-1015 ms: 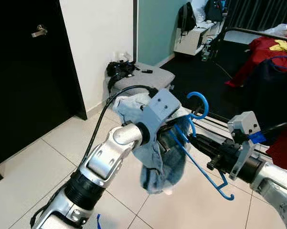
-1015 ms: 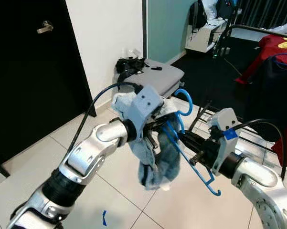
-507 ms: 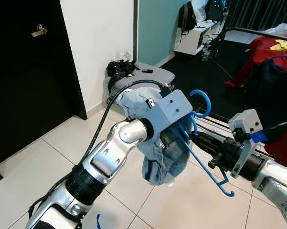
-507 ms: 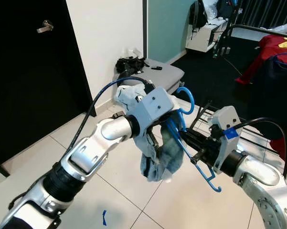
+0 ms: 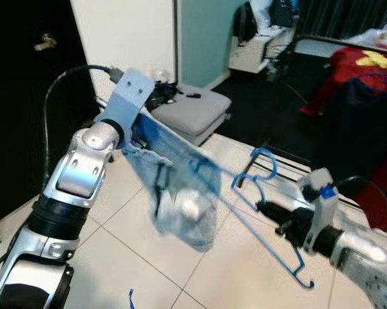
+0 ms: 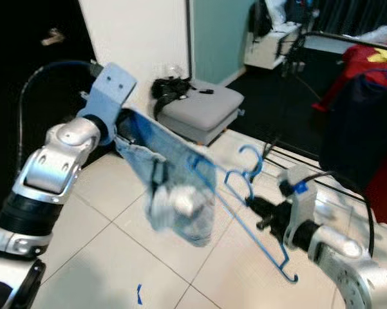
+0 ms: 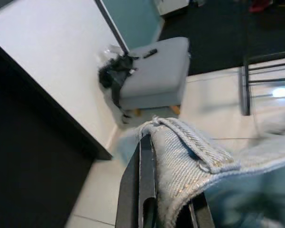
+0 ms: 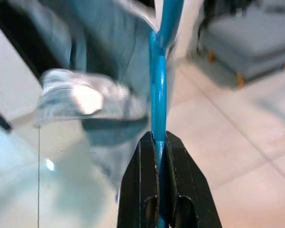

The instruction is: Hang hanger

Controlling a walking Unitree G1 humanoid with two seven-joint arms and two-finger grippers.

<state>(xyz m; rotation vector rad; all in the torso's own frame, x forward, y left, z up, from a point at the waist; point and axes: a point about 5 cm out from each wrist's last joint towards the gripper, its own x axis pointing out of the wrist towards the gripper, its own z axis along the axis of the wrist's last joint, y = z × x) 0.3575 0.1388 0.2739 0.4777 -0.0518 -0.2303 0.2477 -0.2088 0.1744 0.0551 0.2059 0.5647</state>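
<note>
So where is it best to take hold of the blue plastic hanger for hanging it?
Probably low on its neck, just under the hook, approaching from the right side, where the right claw already grips: the curve stays free.

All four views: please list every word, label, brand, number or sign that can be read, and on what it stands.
None can be read.
The yellow print on the red garment is too blurred to read.
The blue tag on the right gripper shows no legible text.
</note>
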